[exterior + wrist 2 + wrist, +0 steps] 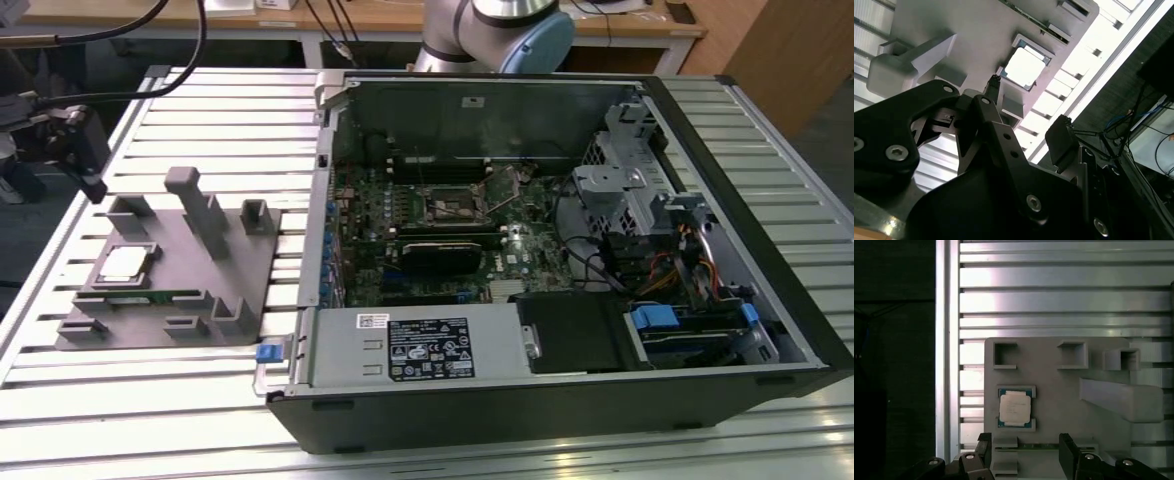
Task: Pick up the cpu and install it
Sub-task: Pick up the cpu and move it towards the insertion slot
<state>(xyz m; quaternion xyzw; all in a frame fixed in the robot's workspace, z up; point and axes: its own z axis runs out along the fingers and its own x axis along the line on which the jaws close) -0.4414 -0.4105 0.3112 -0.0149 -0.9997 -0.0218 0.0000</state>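
Cpu (1015, 408) sits flat, silver top up, in its square pocket on grey tray (1064, 400). It is beyond the claw (1025, 452) fingertips, apart from them, not touched and not between them. Claw is released: jaws spread wide, nothing held. Fingers (985, 450) hang over the tray edge nearest the claw in first wrist view.

Second wrist view: cpu (1025, 67) lies just past claw (1029, 112), nearer one fingertip (994, 84) than the other. Tray (979, 30) spreads out under and beyond the claw.

Thin green strip (1039, 445) lies in a tray slot, farther from claw than cpu.

Exterior view: cpu (124, 264) on tray (200, 285). Open computer case (561, 250) is beside tray on slatted table (134, 400), farther from claw than cpu.
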